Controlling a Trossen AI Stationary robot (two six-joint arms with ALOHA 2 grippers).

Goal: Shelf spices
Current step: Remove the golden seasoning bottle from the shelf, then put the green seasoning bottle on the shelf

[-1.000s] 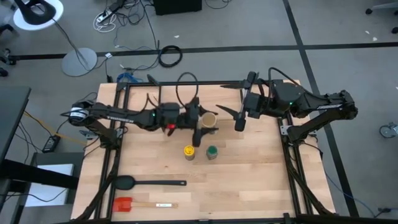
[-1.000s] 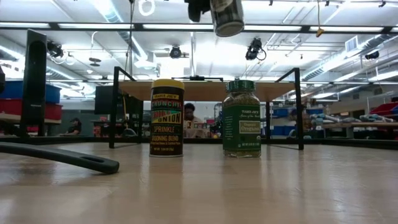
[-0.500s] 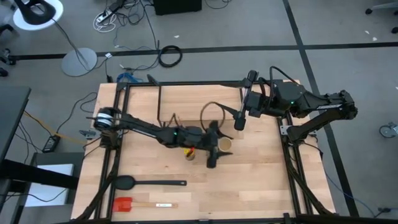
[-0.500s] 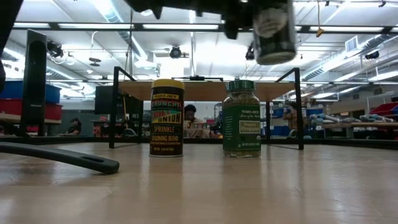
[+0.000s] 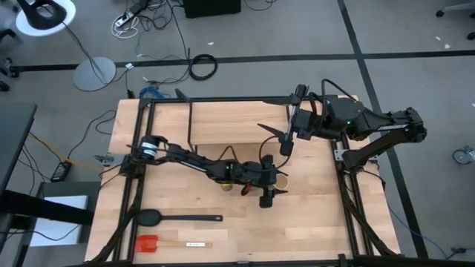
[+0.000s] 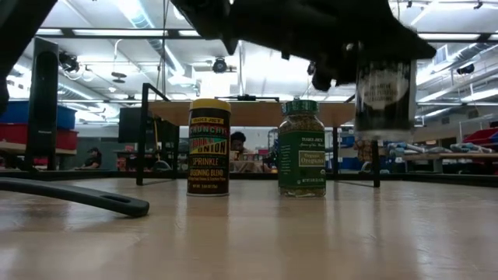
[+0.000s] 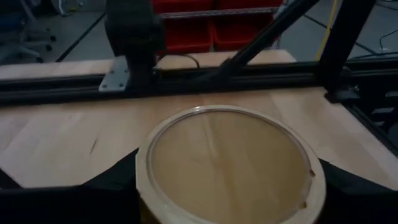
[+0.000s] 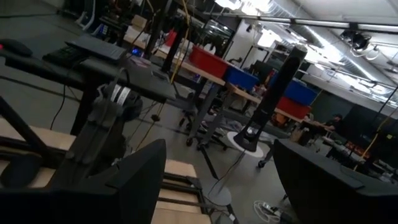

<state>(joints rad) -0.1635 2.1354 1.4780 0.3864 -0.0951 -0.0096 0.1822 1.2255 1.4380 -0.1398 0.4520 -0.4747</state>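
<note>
**Tan-topped jar aloft**

I see the tan-topped jar [image 6: 384, 89] grasped in my left pincer [image 5: 273, 180], above the worktop [image 5: 312, 222], right of the green-lidded jar [image 6: 302, 148] and yellow-lidded jar [image 6: 208, 146]. Right pincer [image 5: 285, 141] hangs released over the shelf [image 5: 223, 122].

The scene is lit evenly from overhead, and in the low view long ceiling light strips [image 6: 117, 33] are blown out to white glare, leaving the left arm [image 6: 311, 35] crossing above as a dark, motion-smeared silhouette while the yellow-lidded jar [image 6: 209, 146] and green-lidded jar [image 6: 303, 148] are rendered sharply. From above, the tabletop [image 5: 319, 215] is seen brightly and flatly lit, with only soft, short shadows cast beneath the arms. The tan lid [image 7: 230, 163] filling the left wrist view is shown close and soft, and the dark fingers [image 8: 323, 183] in the right wrist view are blurred against a dim room streaked by bright ceiling lamps [image 8: 298, 12].
</note>
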